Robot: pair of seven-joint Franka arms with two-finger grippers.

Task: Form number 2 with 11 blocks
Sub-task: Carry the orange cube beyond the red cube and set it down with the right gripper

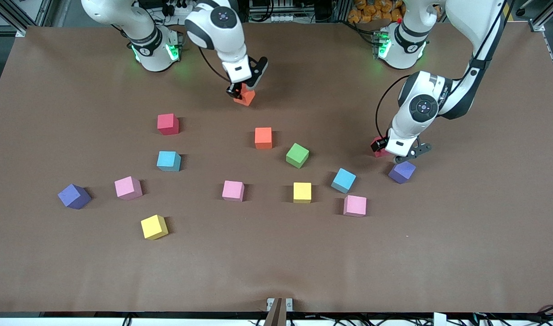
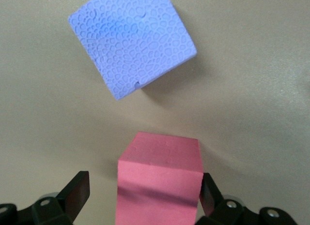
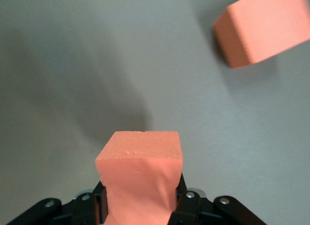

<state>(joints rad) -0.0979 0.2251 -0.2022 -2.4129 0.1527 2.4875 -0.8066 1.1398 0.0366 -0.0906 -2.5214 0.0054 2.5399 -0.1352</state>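
Note:
My right gripper [image 1: 241, 93] [image 3: 140, 198] is shut on an orange block [image 1: 245, 96] [image 3: 140, 172], held low over the table toward the robots' bases. A second orange block [image 1: 263, 137] [image 3: 264, 29] sits on the table, nearer the front camera. My left gripper [image 1: 382, 152] [image 2: 144, 188] stands open astride a red block [image 1: 378, 149] [image 2: 160, 179] that rests on the table; one finger has a clear gap to it. No digit stands formed: a red [image 1: 168, 123], a green [image 1: 297, 155], two light blue [image 1: 169, 160] [image 1: 343, 180], two yellow [image 1: 154, 227] [image 1: 302, 192] and three pink blocks [image 1: 233, 190] lie scattered.
A purple cube [image 1: 402, 171] [image 2: 131, 41] lies right beside my left gripper, slightly nearer the front camera. Another purple cube [image 1: 74, 196] lies toward the right arm's end of the table. The brown table [image 1: 276, 271] runs bare along its front strip.

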